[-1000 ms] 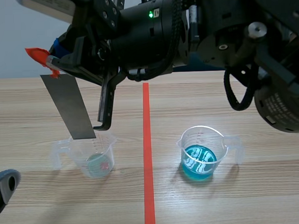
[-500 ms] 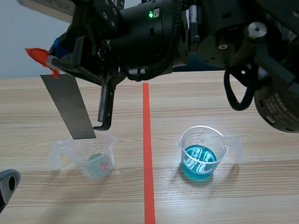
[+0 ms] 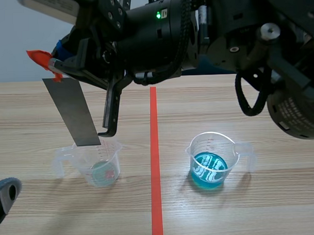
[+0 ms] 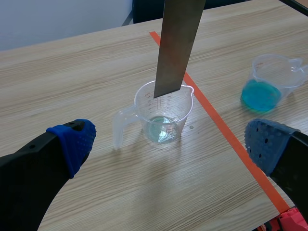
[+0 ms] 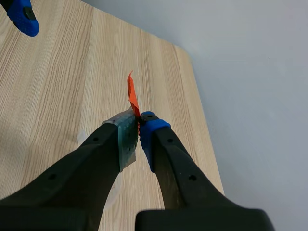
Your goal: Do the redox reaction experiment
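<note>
Lower left of the scene frame: left tool (image 4: 169, 144), fingers wide apart, gripping nothing. Seen from its wrist, the clear cup (image 3: 97, 165) stands on the counter (image 3: 263, 212) ahead of it, between the two fingers, with a film of pale liquid at the bottom. Right of the tape line (image 3: 154, 148), centre-right: blue cup (image 3: 212, 161), blue solution in its lower part, well apart from the first. Above the clear cup hangs the metal strip (image 3: 73, 111). It is clamped at its top end, by the red tab (image 3: 39, 57), in the right tool (image 5: 138, 127), whose arm reaches across from the right along the top of the frame. Strip's long axis is near vertical, top leaning toward upper left; lower edge at about rim level over the cup mouth, not in the liquid. Judgement: next move is straight down. Versus one second back: no visible shift in strip, cups or either tool.
</note>
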### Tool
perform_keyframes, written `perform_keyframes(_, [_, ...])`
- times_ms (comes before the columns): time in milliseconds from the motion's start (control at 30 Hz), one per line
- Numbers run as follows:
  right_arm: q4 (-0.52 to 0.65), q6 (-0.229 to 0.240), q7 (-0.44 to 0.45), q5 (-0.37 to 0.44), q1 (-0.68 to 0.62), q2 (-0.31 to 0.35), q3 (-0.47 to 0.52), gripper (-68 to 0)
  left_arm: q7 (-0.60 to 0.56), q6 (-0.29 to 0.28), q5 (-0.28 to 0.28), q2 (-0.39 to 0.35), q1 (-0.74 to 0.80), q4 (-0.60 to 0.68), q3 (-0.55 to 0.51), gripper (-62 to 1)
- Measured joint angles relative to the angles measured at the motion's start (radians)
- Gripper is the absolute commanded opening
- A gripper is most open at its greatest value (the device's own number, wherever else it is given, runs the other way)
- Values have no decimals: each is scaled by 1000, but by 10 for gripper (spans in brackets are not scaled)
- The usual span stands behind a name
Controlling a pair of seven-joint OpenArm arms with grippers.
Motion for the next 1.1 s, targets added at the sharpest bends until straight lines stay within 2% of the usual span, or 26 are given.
perform_keyframes(133, [-7,0,13,-3,0,0,0,-667,0,0,0,0,0,0,0,14])
perform_keyframes(300, [-82,0,52,-14,0,-1,0,-667,0,0,0,0,0,0,0,14])
perform_keyframes(400, [-133,0,60,-51,0,-16,0,-667,0,0,0,0,0,0,0,14])
perform_keyframes(567, [-224,-1,138,-100,0,-56,-6,-667,0,0,0,0,0,0,0,14])
perform_keyframes(733, [-319,0,199,-188,0,-84,-50,-667,0,0,0,0,0,0,0,14])
perform_keyframes(1000, [-433,-90,322,-330,-2,-103,-79,-667,0,0,0,0,0,0,0,14])
perform_keyframes(1100, [-453,-96,362,-368,-2,-113,-83,-667,0,0,0,0,0,0,0,14])
